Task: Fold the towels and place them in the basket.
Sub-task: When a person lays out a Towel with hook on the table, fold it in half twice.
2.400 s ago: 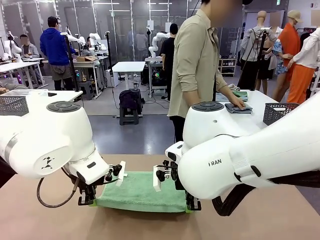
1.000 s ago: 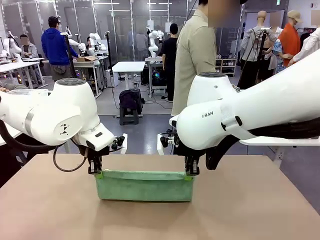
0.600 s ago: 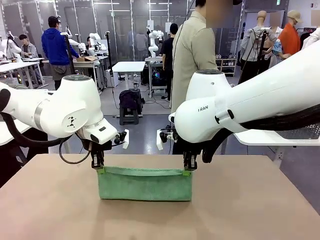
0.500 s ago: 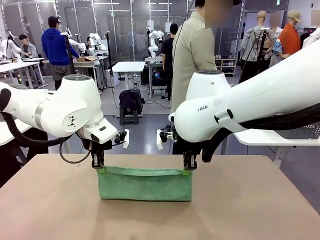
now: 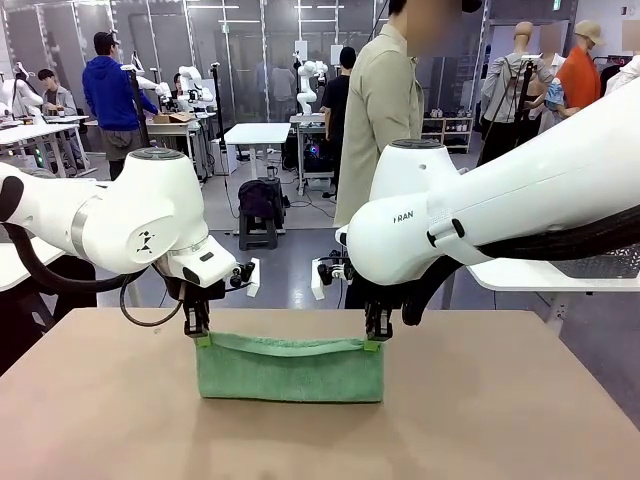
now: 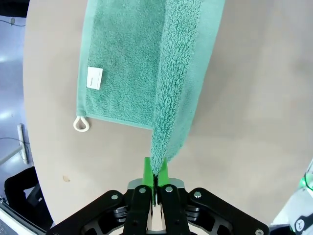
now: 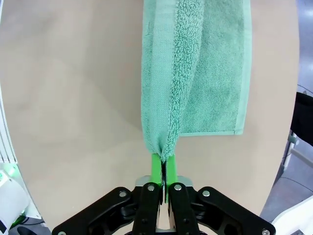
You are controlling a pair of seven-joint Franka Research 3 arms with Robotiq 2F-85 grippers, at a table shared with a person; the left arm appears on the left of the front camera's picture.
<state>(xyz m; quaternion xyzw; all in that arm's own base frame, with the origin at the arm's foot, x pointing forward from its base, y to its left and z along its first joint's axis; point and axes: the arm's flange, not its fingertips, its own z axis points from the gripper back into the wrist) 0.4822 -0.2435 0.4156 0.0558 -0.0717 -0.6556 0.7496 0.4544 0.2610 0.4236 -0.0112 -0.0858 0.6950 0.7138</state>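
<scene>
A sea-green towel point(image 5: 290, 368) hangs as a wide band over the middle of the brown table point(image 5: 100, 420), its lower part resting on the tabletop. My left gripper point(image 5: 199, 338) is shut on its upper left corner, my right gripper point(image 5: 372, 343) is shut on the upper right corner. In the left wrist view the towel point(image 6: 161, 88) runs away from the pinched green pads point(image 6: 154, 171), with a white label and hanging loop on the flat part. The right wrist view has the same towel point(image 7: 190, 73) gripped at my right gripper point(image 7: 161, 169). The basket is partly in view at the right edge, on the white side table.
A person point(image 5: 385, 110) in a beige shirt stands beyond the table's far edge, turned sideways. A white side table point(image 5: 560, 275) sits behind my right arm. Tabletop lies bare to the left, right and front of the towel.
Both grippers lifted the towel's near edge and carried it to the far side, so the towel now hangs between them. Over the last half second they have hardly moved.
</scene>
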